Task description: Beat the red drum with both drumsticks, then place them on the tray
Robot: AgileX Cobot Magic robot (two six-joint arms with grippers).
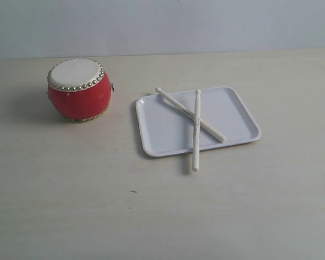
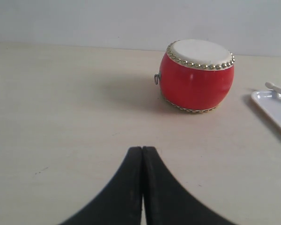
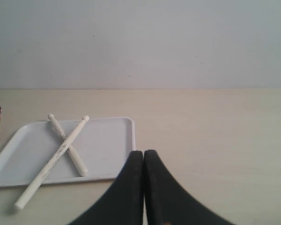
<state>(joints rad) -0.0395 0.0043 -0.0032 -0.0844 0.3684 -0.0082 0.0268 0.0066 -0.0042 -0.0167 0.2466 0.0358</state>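
The red drum [image 1: 79, 89] with its cream skin and gold studs stands on the table at the back left; the left wrist view shows the drum [image 2: 196, 75] too. To its right lies the white tray [image 1: 233, 114], and the two drumsticks are crossed on it: one [image 1: 190, 114] lies wholly on the tray, the other [image 1: 196, 130] sticks out over the front rim. Both arms are out of the exterior view. My left gripper [image 2: 143, 149] is shut and empty, well short of the drum. My right gripper [image 3: 144, 152] is shut and empty beside the tray [image 3: 112, 154] and the sticks [image 3: 54, 159].
A pale wooden tabletop [image 1: 162, 211] runs back to a plain light wall [image 1: 162, 24]. Only a small dark speck [image 1: 132, 191] lies on the front of the table.
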